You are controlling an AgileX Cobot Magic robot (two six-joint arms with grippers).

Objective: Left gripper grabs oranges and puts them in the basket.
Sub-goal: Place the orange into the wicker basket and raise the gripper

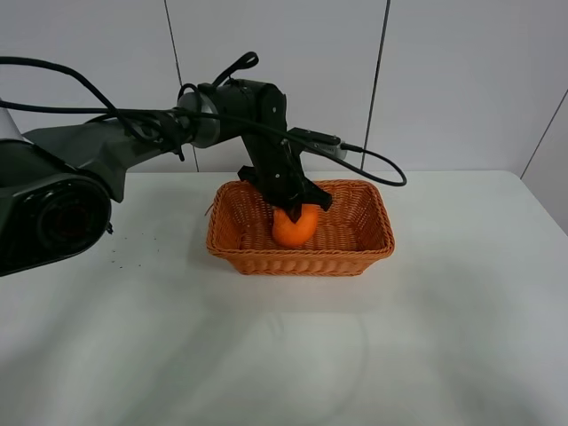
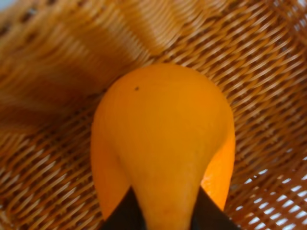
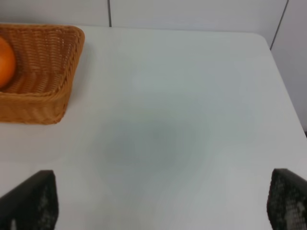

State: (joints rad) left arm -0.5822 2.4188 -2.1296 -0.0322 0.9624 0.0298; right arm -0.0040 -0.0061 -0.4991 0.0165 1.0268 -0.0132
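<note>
Right gripper [image 3: 158, 201] idle over table [image 3: 168, 96], jaws wide apart. Basket [image 1: 302, 259] mid-table; orange [image 1: 293, 229] sits low inside, approx centre, w/ left gripper [image 1: 299, 209] clamped on its upper half. Fruit looks firm, smooth, moderately heavy; best gripped across widest part, else may slip.

The basket [image 1: 302, 262] is woven wicker, orange-brown, and its weave looks ribbed, rough and matt. The orange [image 2: 163, 139] has a smooth peel with a soft, slightly waxy sheen. The left gripper [image 1: 298, 211] looks like black matt plastic. The table [image 1: 266, 355] is white, smooth and faintly glossy. The right gripper [image 3: 160, 206] is dark, with a grainy, rough surface.
</note>
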